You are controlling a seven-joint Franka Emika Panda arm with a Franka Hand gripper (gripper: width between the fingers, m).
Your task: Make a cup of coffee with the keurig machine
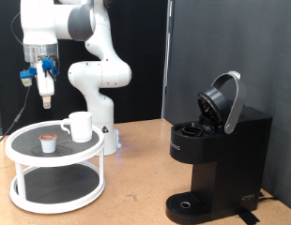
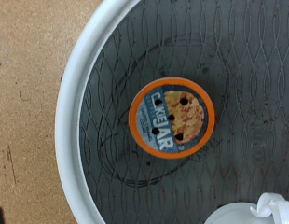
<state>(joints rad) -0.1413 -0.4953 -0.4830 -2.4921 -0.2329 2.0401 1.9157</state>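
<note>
The black keurig machine [image 1: 217,161] stands at the exterior view's right with its rounded lid [image 1: 223,101] tilted up and open. The white cup [image 1: 80,127] stands on the top tier of a white round stand [image 1: 53,161] at the left. A small coffee pod [image 1: 49,142] lies beside it. My gripper [image 1: 46,97] hangs well above the stand, over the pod, and holds nothing. The wrist view looks straight down on the orange-rimmed pod [image 2: 171,119], with the stand's white rim [image 2: 72,112] and a bit of the cup [image 2: 261,213]. The fingers do not show there.
The stand has a second, lower tier [image 1: 53,192]. The robot's white base [image 1: 99,94] stands behind the stand. A round drip tray [image 1: 190,204] sits at the machine's foot. Bare wooden table [image 1: 136,178] lies between stand and machine.
</note>
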